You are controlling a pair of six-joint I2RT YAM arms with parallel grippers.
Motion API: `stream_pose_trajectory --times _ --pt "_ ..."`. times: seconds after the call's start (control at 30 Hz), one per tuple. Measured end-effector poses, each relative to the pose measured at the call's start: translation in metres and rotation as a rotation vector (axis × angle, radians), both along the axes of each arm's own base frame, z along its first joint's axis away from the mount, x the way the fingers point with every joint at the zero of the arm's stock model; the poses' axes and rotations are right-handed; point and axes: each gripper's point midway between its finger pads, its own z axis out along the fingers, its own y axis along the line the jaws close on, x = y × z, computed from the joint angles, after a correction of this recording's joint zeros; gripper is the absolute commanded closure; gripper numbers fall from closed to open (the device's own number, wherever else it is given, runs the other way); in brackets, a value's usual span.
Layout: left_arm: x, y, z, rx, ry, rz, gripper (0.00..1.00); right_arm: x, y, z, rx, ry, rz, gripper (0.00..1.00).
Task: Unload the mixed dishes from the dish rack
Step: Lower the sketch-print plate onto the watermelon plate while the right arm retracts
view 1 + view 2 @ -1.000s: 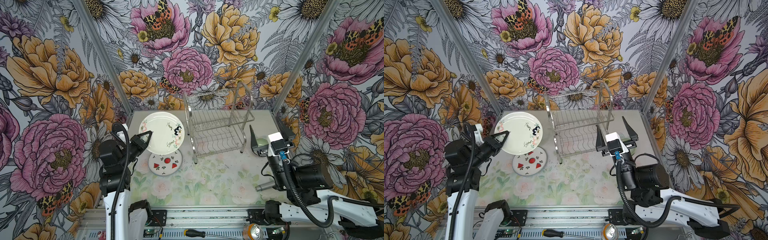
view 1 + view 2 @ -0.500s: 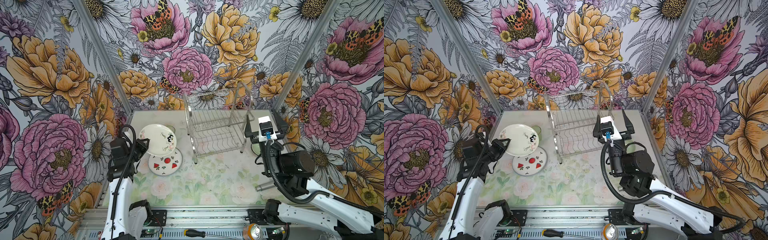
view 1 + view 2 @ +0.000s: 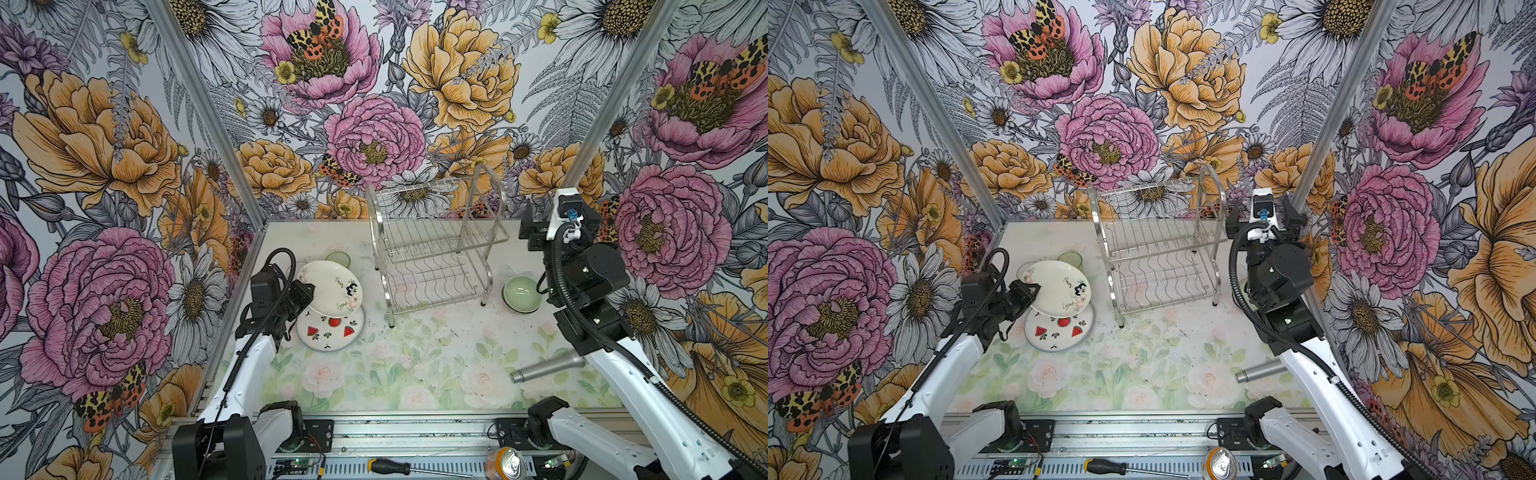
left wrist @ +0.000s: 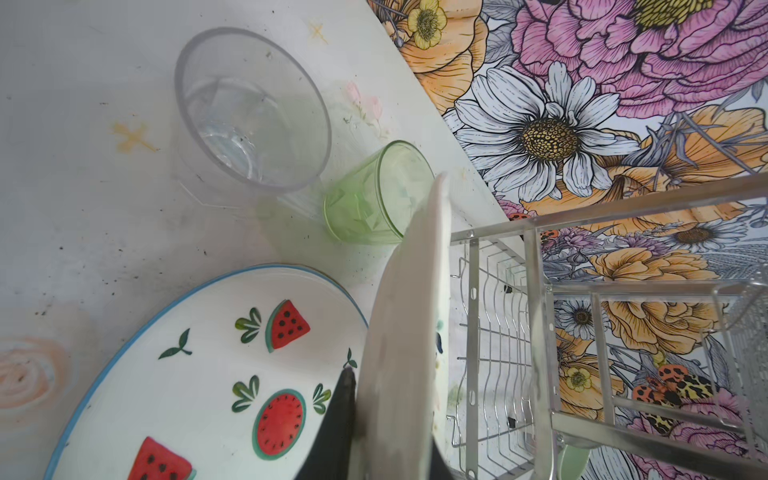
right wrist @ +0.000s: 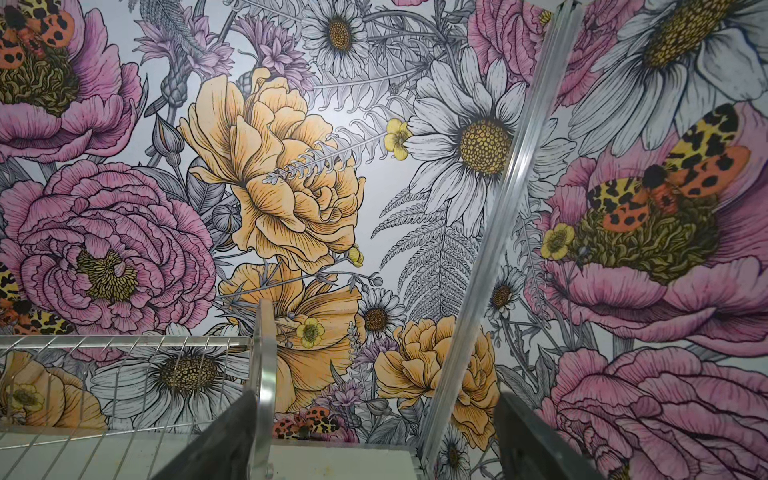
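Cream round plate with black drawings dropped, left gripper clenched on its rim, tilted over white fruit-print plate, 8 o'clock of steel wire dish rack. Right gripper moved to rack's 3 o'clock, jaws wide. Green tumbler, clear glass at plates' 12 o'clock.

no readable text, cream plate script illegible

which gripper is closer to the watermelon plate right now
Left. The left gripper hovers at the edge of the fruit-print plate, clamping the cream plate tilted over it. The right gripper is open, raised to the right of the dish rack.
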Motion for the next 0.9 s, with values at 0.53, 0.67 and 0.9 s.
stream_pose_trajectory --times 0.53,0.67,0.9 --pt "-0.016 -0.008 -0.034 0.003 0.057 -0.038 1.00 0.042 -0.085 -0.058 0.238 0.109 -0.035 0.03" --pt "-0.028 -0.010 -0.037 0.002 0.064 -0.041 1.00 0.051 -0.086 -0.080 0.257 0.145 -0.036 0.03" --pt "-0.041 -0.015 -0.058 -0.015 0.125 -0.061 1.00 0.056 -0.085 -0.104 0.275 0.181 -0.024 0.03"
